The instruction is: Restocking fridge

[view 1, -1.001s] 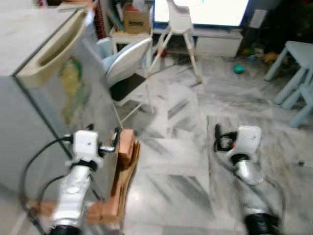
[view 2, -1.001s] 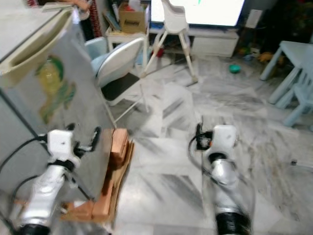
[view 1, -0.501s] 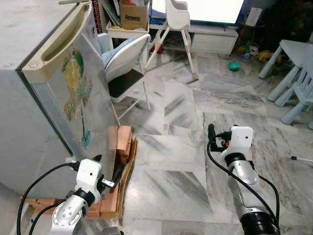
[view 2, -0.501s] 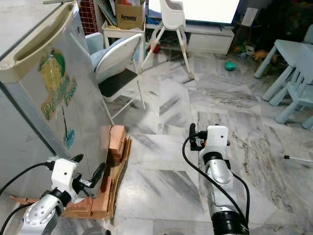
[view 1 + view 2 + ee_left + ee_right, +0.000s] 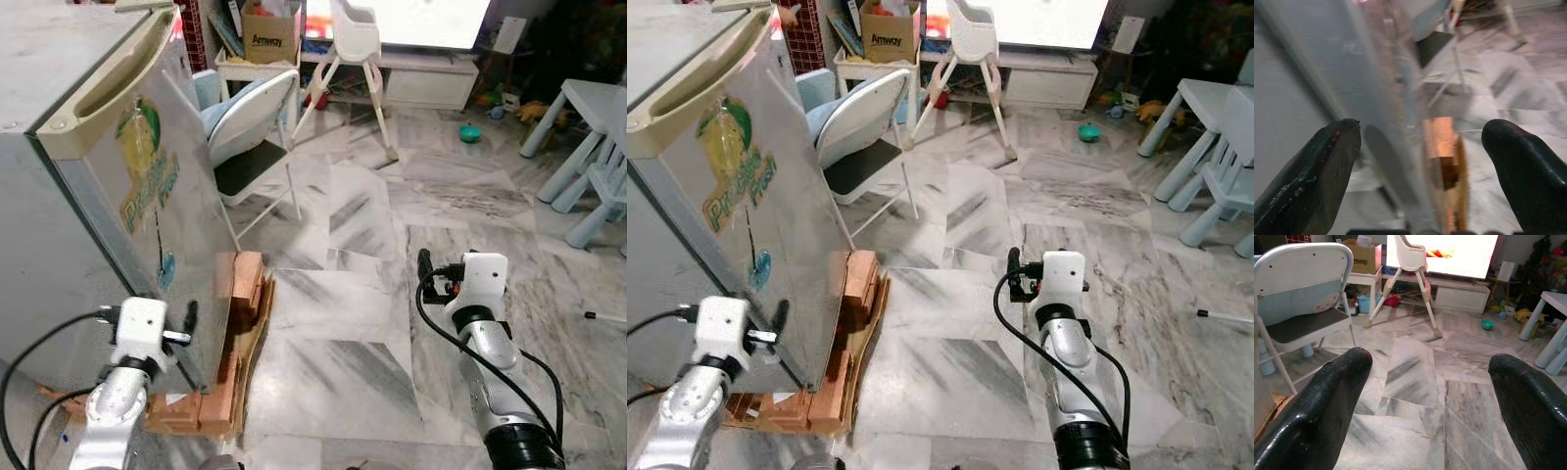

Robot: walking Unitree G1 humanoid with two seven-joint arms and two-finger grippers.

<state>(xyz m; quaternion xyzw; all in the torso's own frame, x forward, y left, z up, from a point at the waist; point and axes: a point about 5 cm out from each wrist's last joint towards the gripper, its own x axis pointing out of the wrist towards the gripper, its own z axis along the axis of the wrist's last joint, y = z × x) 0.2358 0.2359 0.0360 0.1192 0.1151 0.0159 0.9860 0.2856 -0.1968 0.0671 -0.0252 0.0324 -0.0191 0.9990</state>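
While the fridge stands shut at nine o'clock on a stack of bricks, the left tool sits low at its front corner, fingers spread wide on either side of the door edge, gripping nothing. A folding chair stands at eleven o'clock. Over bare marble floor at four o'clock, the right tool hangs wide open and empty.
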